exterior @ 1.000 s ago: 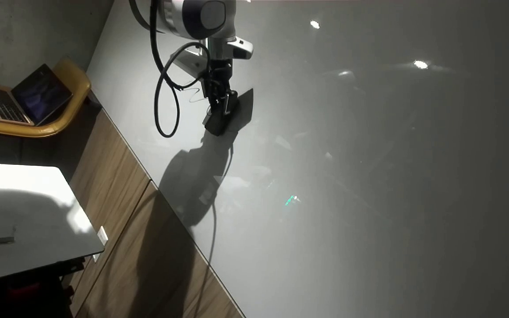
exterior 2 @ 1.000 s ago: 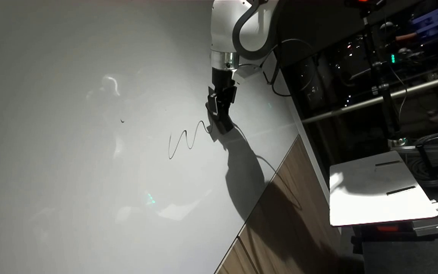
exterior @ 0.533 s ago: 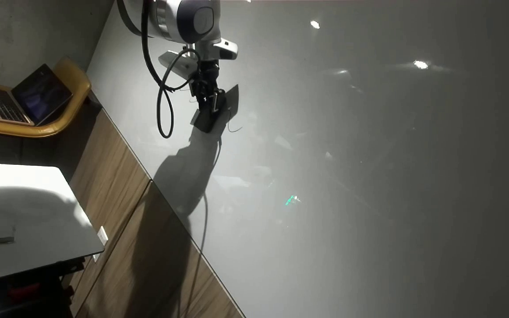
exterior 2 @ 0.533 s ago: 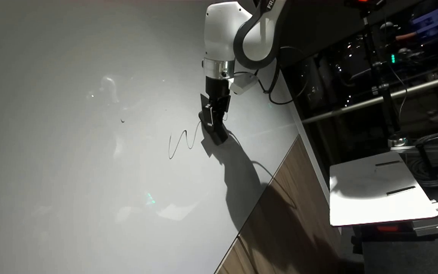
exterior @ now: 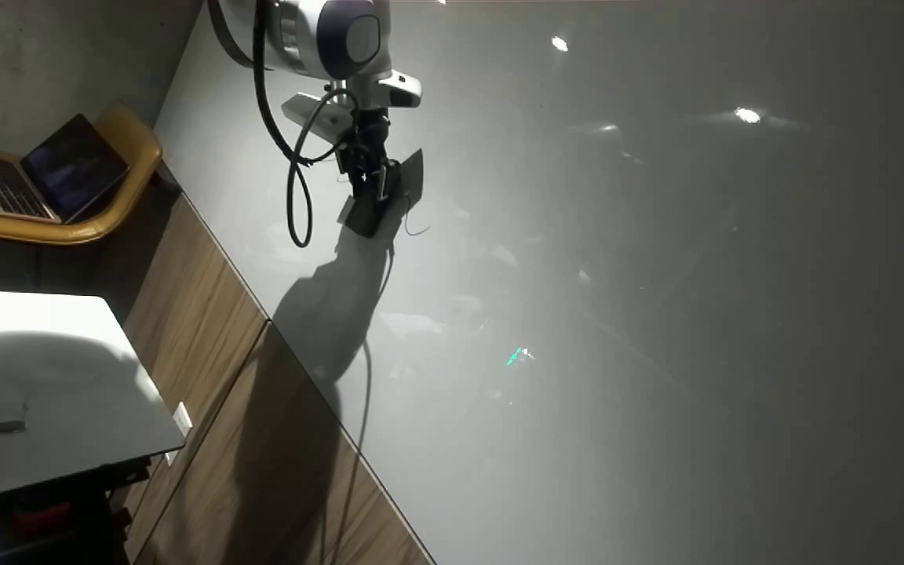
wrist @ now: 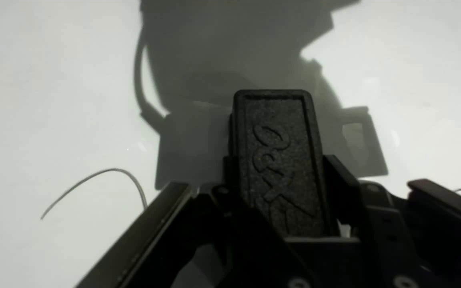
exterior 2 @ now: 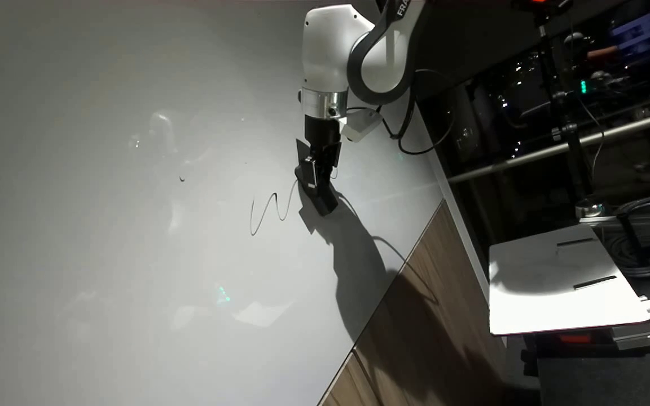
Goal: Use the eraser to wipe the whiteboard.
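The claw (wrist: 280, 178) grips the eraser (wrist: 274, 116), seemingly touching the whiteboard (exterior 2: 105, 242).

In both exterior views the arm (exterior 2: 329, 48) hangs from the top edge, its wrist (exterior 2: 324, 105) above the gripper (wrist: 282, 180), whose two fingers (wrist: 340, 186) are clamped in a grip.

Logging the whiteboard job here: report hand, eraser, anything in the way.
Hand shut on eraser. Eraser by whiteboard, contact unclear. Pen squiggle visible alongside. Cable loop beside hand, possible snag.
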Controlling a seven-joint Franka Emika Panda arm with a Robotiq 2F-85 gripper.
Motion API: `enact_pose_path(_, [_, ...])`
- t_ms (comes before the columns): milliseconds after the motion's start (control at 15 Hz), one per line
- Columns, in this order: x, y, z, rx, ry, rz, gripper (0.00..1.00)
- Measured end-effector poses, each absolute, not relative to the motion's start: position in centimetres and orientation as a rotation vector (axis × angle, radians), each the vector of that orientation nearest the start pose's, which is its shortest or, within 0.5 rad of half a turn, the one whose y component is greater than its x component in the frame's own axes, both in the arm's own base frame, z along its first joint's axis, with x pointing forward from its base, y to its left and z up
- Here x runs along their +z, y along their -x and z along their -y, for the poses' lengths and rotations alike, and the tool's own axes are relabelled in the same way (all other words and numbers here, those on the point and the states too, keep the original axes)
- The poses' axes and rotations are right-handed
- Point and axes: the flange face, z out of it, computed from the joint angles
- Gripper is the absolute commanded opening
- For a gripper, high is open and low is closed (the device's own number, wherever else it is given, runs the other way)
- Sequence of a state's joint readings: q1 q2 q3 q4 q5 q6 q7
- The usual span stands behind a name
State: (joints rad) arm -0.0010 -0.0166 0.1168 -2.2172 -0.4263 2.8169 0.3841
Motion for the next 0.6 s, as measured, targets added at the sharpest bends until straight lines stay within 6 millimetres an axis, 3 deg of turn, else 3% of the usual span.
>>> enact_pose_path(267, [45.0, -56.3, -6.0, -1.025, 3.104, 0.150, 0.29])
enact_pose_path(600, [45.5, -56.4, 1.2, -1.023, 3.173, 0.074, 0.29])
